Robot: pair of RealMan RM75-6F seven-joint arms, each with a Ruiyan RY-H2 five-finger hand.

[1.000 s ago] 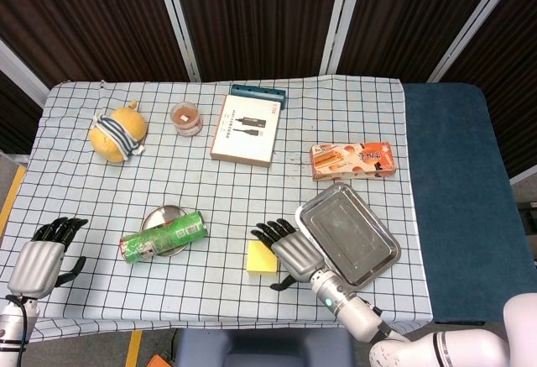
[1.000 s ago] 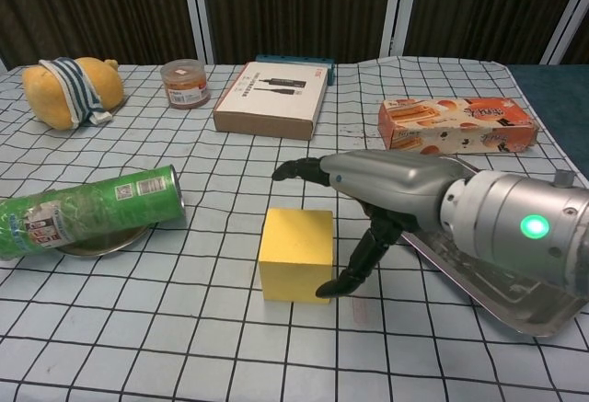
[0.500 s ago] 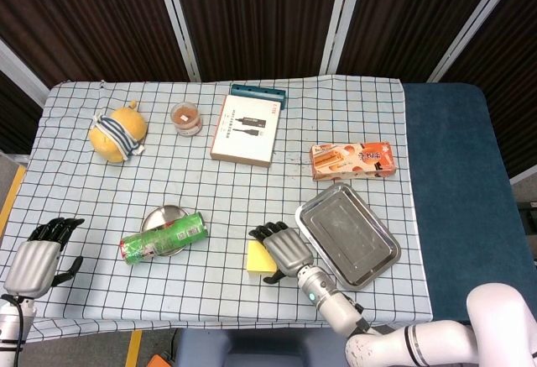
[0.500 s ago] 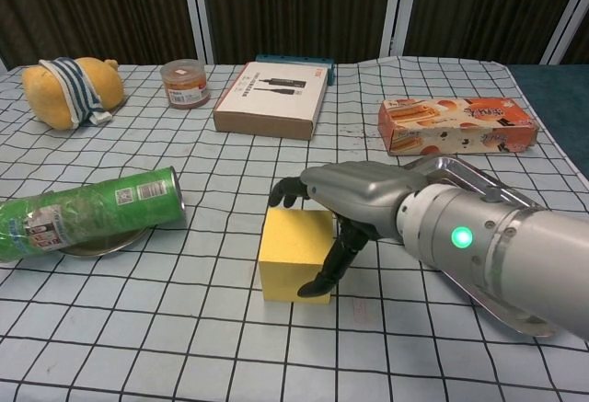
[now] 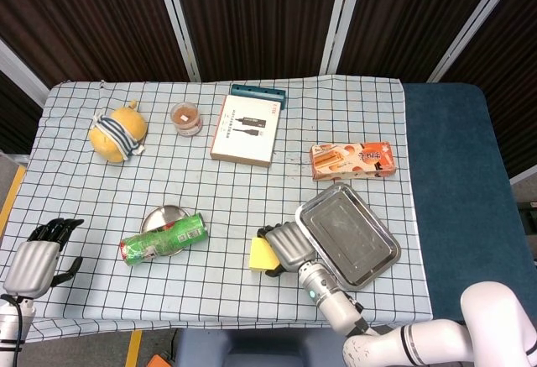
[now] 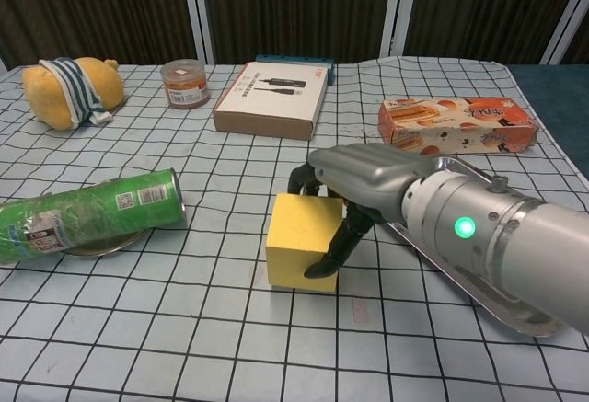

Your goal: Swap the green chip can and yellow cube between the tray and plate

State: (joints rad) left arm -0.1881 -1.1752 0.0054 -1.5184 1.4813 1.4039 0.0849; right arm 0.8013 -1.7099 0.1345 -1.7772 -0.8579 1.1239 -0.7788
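The yellow cube (image 5: 262, 254) (image 6: 300, 252) sits on the checked cloth just left of the metal tray (image 5: 348, 234) (image 6: 479, 296). My right hand (image 5: 285, 244) (image 6: 363, 179) lies over its right top edge and grips it, fingers behind and thumb on its front face. The cube looks slightly tilted. The green chip can (image 5: 164, 238) (image 6: 87, 213) lies on its side across the small round plate (image 5: 159, 214) (image 6: 92, 250) at the left. My left hand (image 5: 38, 258) hovers at the table's front left corner, open and holding nothing; the chest view does not show it.
At the back stand a yellow plush with a striped band (image 5: 117, 132) (image 6: 69, 89), a small jar (image 5: 186, 117) (image 6: 184, 83), a white flat box (image 5: 245, 130) (image 6: 271, 98) and an orange snack box (image 5: 352, 159) (image 6: 456, 124). A blue surface borders the table's right side.
My right hand slid left over the cube and closed its fingers and thumb around it. The cube shifted slightly right and turned a little. The left hand barely moved.
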